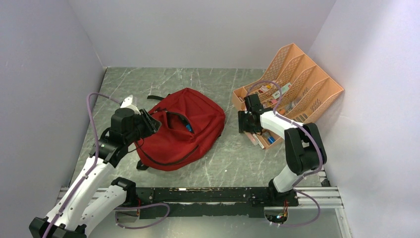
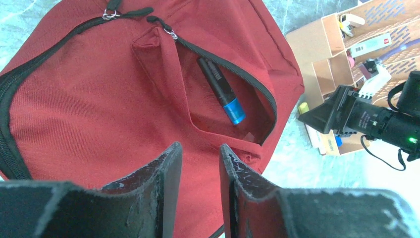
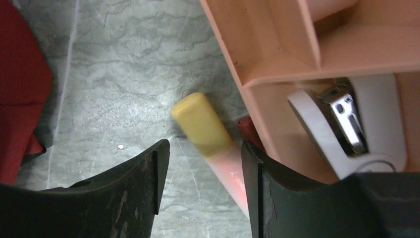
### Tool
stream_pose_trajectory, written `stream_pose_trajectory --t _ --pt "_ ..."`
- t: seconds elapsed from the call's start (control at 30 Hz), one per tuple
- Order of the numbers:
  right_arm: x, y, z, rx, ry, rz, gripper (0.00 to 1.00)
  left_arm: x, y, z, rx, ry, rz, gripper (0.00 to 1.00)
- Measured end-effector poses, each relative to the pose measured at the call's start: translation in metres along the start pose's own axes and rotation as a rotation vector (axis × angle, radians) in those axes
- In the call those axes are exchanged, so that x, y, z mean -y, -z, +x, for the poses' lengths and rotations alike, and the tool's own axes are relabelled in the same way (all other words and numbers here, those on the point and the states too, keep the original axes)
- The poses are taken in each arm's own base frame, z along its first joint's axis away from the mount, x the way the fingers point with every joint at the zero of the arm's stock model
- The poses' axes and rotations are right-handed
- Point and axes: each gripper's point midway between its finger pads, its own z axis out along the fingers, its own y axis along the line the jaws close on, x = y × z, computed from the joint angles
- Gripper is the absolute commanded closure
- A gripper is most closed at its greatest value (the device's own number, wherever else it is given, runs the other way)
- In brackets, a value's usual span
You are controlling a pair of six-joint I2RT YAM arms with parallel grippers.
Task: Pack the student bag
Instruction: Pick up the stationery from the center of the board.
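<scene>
student bag (image 1: 190,111): large dark-red soft fabric backpack with black zips and straps. It lies flat on the tabletop (image 1: 233,158), left of centre, front face up. The front pocket zip is open and the mouth gapes, with a black marker (image 2: 221,91) with a blue end lying inside. The main zip runs round the edge; can't tell if it's open. Black strap ends stick out at the far edge and the near-left corner.

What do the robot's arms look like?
The left arm and right arm have white tube-shaped links and chunky black joints. A thin purple cable loops along each one. The left pincer and right pincer each have two black, scuffed, wedge-shaped fingers.
</scene>
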Motion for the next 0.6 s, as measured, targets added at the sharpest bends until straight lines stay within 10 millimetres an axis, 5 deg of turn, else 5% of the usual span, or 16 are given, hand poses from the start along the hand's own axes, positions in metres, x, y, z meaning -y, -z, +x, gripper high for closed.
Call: stream_pose_trajectory --t 0.13,0.6 --pt "-0.003 -0.01 0.005 -0.034 -0.001 -0.021 0.43 0.0 0.0 0.0 0.0 0.001 0.0 0.62" --pt "-0.012 -0.01 0.006 -0.044 -0.025 -0.077 0.72 -0.001 -0.003 0.003 -0.013 0.009 -0.007 0.62"
